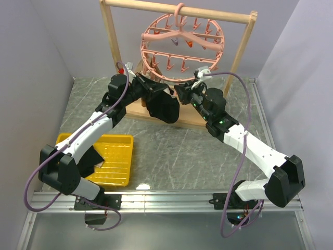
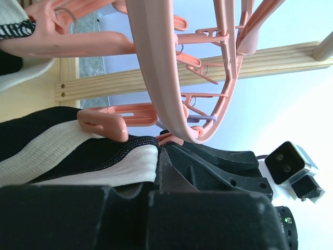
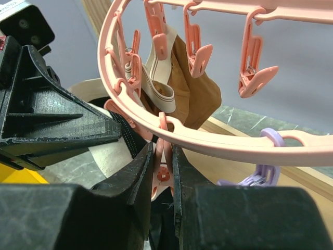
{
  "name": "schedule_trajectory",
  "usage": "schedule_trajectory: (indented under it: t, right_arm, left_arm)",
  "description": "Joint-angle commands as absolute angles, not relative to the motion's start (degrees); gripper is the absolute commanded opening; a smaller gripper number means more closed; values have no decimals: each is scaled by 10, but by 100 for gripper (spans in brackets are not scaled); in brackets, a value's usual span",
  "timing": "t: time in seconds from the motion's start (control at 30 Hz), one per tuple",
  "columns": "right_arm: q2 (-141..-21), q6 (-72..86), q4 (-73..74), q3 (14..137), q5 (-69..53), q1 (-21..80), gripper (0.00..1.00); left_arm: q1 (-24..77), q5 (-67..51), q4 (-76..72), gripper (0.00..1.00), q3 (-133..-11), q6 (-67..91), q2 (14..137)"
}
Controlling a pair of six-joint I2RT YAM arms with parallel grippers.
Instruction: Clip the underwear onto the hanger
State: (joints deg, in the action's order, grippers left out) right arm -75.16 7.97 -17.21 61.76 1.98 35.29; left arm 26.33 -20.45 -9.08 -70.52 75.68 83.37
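The pink round hanger (image 1: pixel 156 36) hangs by its hook from the wooden frame. My left gripper (image 1: pixel 151 88) is shut on the black underwear (image 1: pixel 162 108) and holds it up under the ring's near edge. In the left wrist view the cream waistband (image 2: pixel 104 166) runs into my left gripper (image 2: pixel 147 190), and a pink peg (image 2: pixel 109 119) lies against the band. My right gripper (image 1: pixel 183 92) is beside it. In the right wrist view it (image 3: pixel 162 156) is shut on a pink clip peg (image 3: pixel 162 174) that hangs from the ring (image 3: pixel 218 143), with the underwear (image 3: pixel 125 130) just to the left.
The pale wooden frame (image 1: pixel 112 47) stands at the back on a wooden base. A brown-and-cream garment (image 3: pixel 192 88) hangs clipped inside the ring. A purple peg (image 3: pixel 265 166) hangs to the right. A yellow tray (image 1: pixel 117 156) with a dark item sits at the near left.
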Motion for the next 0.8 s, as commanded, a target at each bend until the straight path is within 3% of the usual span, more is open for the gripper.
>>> schedule_trajectory:
  t: [0.0,0.4,0.53,0.77]
  right_arm:
    - [-766,79,-84,616,-15,365,13]
    - [-771,93,-79,624,-18,365,26]
    - [-762,86,-118,603,-2,366,1]
    - [-763,95,-143,588,18,365,0]
  left_arm:
    - [263,-198,-125,0,-732,767,834]
    - [265,-201,-140,0,-733,787,840]
    - [271,-210,-128,0,-742,805,841]
    - [272,-207,-108,0,-755,828,841]
